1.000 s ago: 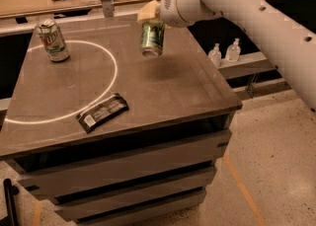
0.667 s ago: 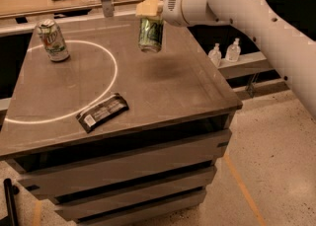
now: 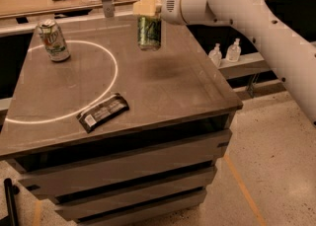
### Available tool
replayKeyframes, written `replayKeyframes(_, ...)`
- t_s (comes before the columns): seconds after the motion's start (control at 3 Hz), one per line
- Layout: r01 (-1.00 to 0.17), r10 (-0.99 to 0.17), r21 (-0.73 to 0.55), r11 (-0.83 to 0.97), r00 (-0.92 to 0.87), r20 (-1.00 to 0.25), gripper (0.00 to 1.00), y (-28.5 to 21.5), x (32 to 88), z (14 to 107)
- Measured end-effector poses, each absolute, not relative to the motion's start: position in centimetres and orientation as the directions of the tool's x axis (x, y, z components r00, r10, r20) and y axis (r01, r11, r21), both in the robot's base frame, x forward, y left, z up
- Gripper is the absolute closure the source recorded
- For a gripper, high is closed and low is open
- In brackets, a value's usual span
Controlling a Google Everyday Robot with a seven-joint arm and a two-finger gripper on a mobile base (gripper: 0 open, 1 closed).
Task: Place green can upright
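The green can (image 3: pixel 149 32) is dark green with pale lettering and hangs nearly upright in the air above the back middle of the table (image 3: pixel 163 92). My gripper (image 3: pixel 147 9) is shut on the can's top end, its pale fingers (image 3: pixel 144 7) above it. The white arm reaches in from the right. A dark patch lies on the tabletop just right of and below it.
A white-and-green can with a red logo (image 3: pixel 54 40) stands upright at the back left, just inside a white circle line (image 3: pixel 114 67). A dark snack bar wrapper (image 3: pixel 102 112) lies near the front left. Two small bottles (image 3: pixel 224 52) stand on a shelf at the right.
My gripper has carried the green can slightly left and turned it from tilted to nearly upright. The other can and the wrapper have not moved.
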State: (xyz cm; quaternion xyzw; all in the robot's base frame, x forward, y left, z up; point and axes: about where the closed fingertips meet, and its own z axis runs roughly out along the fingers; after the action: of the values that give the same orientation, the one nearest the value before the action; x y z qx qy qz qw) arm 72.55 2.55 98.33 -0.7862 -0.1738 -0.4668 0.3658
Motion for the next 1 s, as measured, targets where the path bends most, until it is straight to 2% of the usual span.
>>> replayKeyframes(0.33,0.728,-0.056,-0.399,-0.557,0.447,0.893,1.0,2.3,73.9,99.4)
replayKeyframes(0.67,0.832,0.012,-0.307,-0.462,0.352,0.936,1.0,2.1,74.0,101.0)
replayKeyframes(1.0,0.871,0.066,-0.208,-0.445,0.264,0.962,1.0,-0.1,73.7,102.5)
